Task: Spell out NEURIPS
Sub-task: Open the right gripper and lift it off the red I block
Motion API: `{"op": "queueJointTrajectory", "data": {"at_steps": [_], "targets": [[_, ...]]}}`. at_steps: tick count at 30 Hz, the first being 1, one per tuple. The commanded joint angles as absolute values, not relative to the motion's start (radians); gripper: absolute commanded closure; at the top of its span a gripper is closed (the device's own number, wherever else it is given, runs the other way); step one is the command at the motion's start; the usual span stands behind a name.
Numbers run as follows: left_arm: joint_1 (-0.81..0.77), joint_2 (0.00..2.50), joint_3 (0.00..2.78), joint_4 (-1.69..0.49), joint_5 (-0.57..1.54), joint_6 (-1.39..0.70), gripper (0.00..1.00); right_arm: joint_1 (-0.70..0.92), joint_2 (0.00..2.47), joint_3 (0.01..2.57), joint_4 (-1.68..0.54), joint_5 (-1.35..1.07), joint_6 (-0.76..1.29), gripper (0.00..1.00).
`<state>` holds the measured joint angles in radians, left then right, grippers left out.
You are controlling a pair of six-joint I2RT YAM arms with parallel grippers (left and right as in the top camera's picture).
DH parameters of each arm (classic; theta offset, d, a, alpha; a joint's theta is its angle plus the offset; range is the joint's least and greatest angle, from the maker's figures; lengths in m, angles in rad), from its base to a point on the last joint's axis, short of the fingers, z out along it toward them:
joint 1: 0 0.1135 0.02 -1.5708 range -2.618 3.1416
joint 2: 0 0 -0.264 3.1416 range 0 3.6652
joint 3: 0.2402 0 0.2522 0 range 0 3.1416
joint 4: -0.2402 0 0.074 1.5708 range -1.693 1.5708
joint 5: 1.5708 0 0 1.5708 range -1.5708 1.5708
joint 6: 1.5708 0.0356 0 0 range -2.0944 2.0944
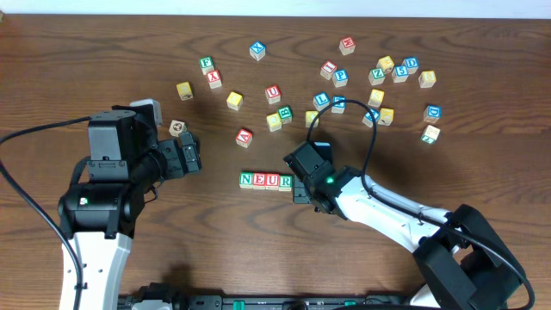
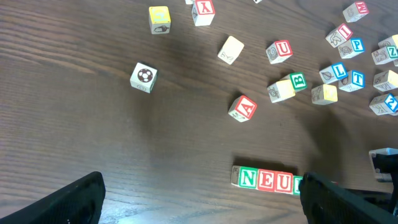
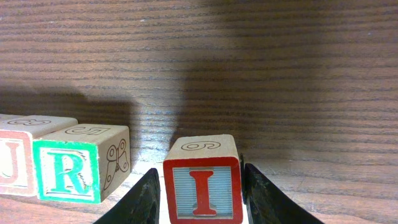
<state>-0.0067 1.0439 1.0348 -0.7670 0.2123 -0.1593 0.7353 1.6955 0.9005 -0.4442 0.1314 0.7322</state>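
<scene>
I cube (image 3: 202,190) stood on the table (image 3: 280,74) just right of the NEUR row (image 1: 266,180)
Right gripper (image 3: 201,180) fingers flanked the cube, slightly parted from its sides, not pinching; left gripper (image 2: 202,183) hung spread wide, empty

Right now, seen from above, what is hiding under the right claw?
The right claw covers that spot from above. Its wrist camera shows a red I cube between its fingers, on the table, a gap from the R cube.
</scene>
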Motion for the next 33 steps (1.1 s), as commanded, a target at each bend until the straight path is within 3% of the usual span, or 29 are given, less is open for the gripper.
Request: {"op": "queueJointTrajectory", "data": {"at_steps": [1, 11, 20, 33], "targets": [[-0.001, 1.045, 1.063, -0.77, 0.224, -0.15, 0.02, 0.734, 1.704, 0.918, -0.442, 0.151, 0.744, 0.62], [-0.001, 1.045, 1.063, -0.77, 0.224, -0.15, 0.02, 0.734, 1.704, 0.918, -0.434, 0.151, 0.744, 0.64], [-0.001, 1.045, 1.063, -0.77, 0.224, -0.15, 0.02, 0.734, 1.683, 0.92, -0.443, 0.152, 0.744, 0.55], [-0.001, 1.045, 1.063, -0.77, 0.224, -0.15, 0.02, 0.734, 1.598, 0.92, -0.485, 0.197, 0.744, 0.55]]}}
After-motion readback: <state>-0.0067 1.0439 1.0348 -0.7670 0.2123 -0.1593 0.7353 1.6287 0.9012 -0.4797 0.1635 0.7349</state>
